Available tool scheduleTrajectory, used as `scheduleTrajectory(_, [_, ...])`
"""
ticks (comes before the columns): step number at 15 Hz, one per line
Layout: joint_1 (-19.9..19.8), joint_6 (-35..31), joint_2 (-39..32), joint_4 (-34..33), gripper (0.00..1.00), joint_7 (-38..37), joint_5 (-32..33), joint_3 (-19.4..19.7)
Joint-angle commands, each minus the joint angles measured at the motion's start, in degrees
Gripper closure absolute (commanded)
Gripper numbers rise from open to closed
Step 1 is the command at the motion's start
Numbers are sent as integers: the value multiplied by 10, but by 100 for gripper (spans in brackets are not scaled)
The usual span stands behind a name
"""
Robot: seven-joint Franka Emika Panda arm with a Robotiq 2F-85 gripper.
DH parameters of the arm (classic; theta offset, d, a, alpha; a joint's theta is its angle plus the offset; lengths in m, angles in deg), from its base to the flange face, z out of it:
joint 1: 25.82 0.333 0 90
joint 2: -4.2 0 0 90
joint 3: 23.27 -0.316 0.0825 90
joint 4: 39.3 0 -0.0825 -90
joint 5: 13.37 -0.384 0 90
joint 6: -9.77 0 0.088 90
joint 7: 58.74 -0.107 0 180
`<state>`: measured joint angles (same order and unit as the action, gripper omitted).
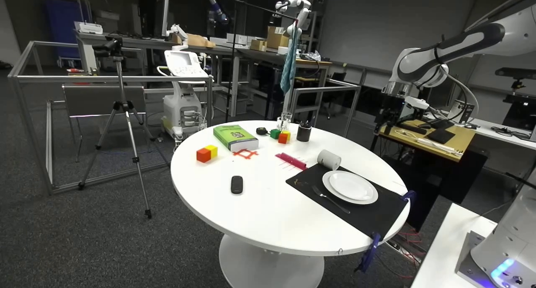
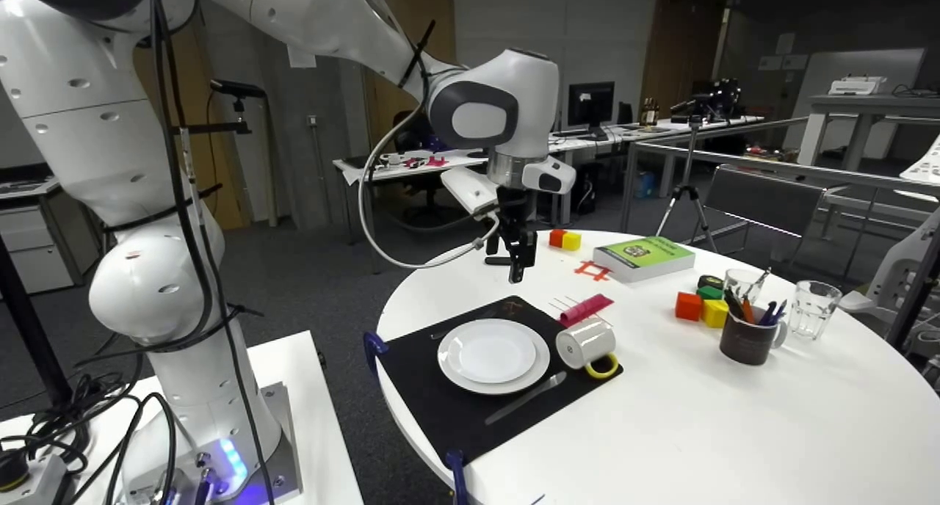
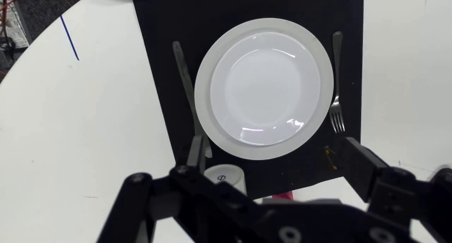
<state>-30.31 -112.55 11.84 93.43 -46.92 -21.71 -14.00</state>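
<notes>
My gripper [image 3: 272, 146] hangs above the round white table with its jaws spread wide and nothing between them. Beneath it in the wrist view, a small white plate [image 3: 265, 87] rests on a larger plate [image 3: 326, 89], both on a black placemat [image 3: 166, 10]. A knife [image 3: 183, 68] and a fork [image 3: 337, 59] flank the plates. Partly behind one finger is a white mug [image 3: 227, 176]; an exterior view shows this mug [image 2: 587, 341] lying on its side, yellow handle against the mat. Near it lies a pink roll [image 2: 586, 310] with thin sticks. The gripper [image 2: 507, 259] touches none of these.
A green book [image 2: 645, 258], red and yellow cubes [image 2: 564, 239], a dark mug of pens [image 2: 747, 340], and a glass [image 2: 814, 310] stand on the table. A black oblong object [image 1: 237, 184] lies there too. Blue clamps [image 1: 370, 252] grip the table's edge by the mat.
</notes>
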Motion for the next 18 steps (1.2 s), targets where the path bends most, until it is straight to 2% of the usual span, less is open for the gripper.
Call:
scheduleTrajectory(1, [-4, 1, 1, -1, 0, 0, 0, -7])
scheduleTrajectory(5, [-3, 1, 4, -1, 0, -1, 0, -10])
scheduleTrajectory(7, [-4, -20, -14, -12, 0, 10, -17, -6])
scheduleTrajectory(14, [-24, -64, -154, -120, 0, 52, -104, 5])
scheduleTrajectory(18, [-54, -58, -234, -196, 0, 119, -91, -7])
